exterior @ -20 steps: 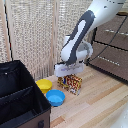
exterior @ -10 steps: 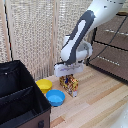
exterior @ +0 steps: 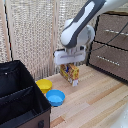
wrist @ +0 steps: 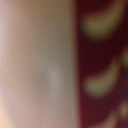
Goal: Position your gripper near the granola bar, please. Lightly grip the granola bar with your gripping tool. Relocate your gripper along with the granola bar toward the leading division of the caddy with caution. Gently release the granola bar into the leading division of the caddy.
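The granola bar [exterior: 70,73] is a red and yellow-orange box, standing upright just under my white gripper [exterior: 69,65] in the exterior view. It hangs slightly above the wooden table. The fingers are mostly hidden by the box and the tool head, and the jaws look closed on its top. In the wrist view the box [wrist: 102,65] fills the right part of the picture as a blurred dark red surface with yellow shapes. The black fabric caddy [exterior: 31,107] stands at the exterior view's lower left, well away from the gripper, with a divider [exterior: 17,95] between its compartments.
A yellow bowl [exterior: 44,85] and a blue bowl [exterior: 55,97] sit on the table between the caddy and the box. A brown wooden drawer cabinet [exterior: 112,45] stands at the exterior view's right. A woven screen [exterior: 32,35] closes the back.
The box has risen a little off the table with the gripper since a second ago. The bowls and the caddy have not moved.
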